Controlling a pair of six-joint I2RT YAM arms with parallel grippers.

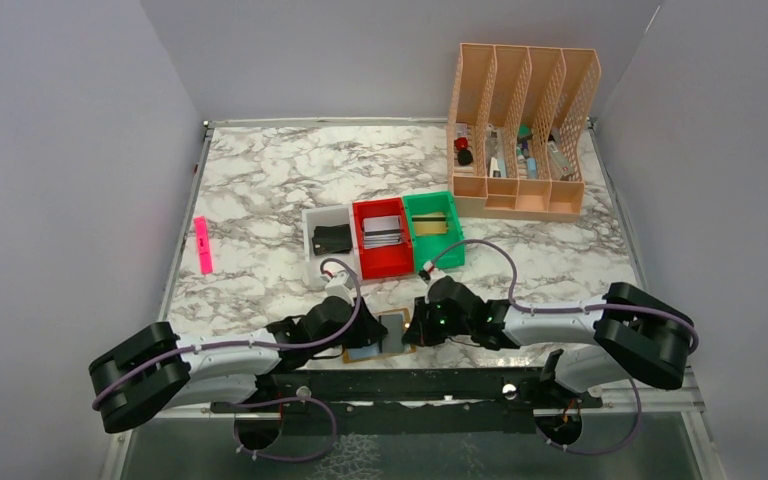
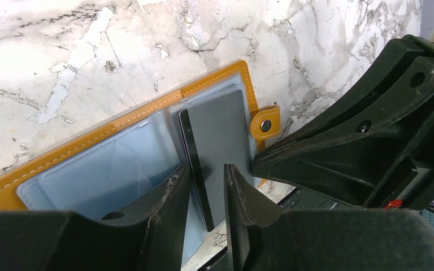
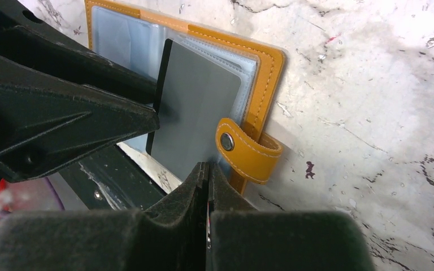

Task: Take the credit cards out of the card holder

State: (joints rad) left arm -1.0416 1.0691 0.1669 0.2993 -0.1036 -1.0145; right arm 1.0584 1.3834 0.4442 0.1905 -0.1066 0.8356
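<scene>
Marbled surface (image 1: 260, 190), near edge, between the arm bases: card holder (image 3: 265, 73) lying open, dark card (image 3: 198, 113) in its sleeve. Left hand (image 2: 206, 169): fingers slightly spread over the card's end. Right hand (image 3: 206, 166): pressed together at the holder's edge beside the tab (image 3: 248, 152).

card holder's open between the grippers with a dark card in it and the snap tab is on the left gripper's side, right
Not quite. The card holder is open between the left gripper and the right gripper with a dark card in it, but the snap tab is on the right gripper's side, as the right wrist view shows.
</scene>
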